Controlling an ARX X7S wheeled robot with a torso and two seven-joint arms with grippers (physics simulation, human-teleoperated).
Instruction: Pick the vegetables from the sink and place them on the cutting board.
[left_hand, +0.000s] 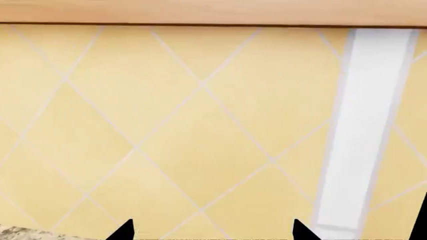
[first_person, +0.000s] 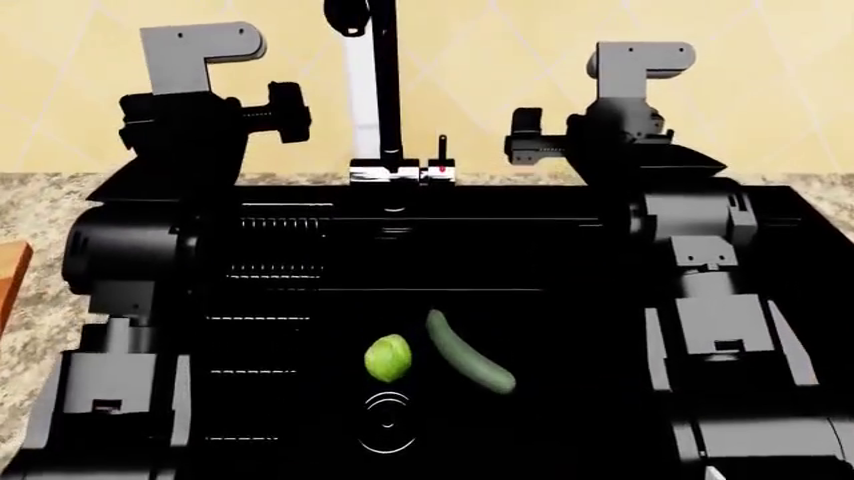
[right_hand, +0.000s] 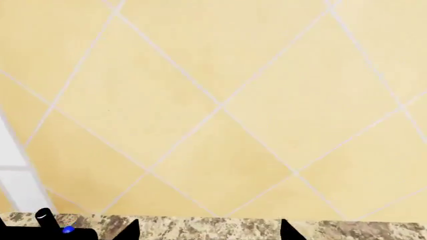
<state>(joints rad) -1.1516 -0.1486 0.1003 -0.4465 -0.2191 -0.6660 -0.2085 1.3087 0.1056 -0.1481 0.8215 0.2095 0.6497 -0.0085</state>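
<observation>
Cabbage (first_person: 388, 358): light, round, may roll; pinch across middle.
Cucumber (first_person: 470, 351): stiff, slick; grasp mid-length.
Left gripper (left_hand: 212, 231), right gripper (right_hand: 210, 231): spread, empty.

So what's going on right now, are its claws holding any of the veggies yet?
Left gripper and right gripper open, empty, facing the wall. Cabbage and cucumber lie in the sink. Nothing blocking them.
</observation>
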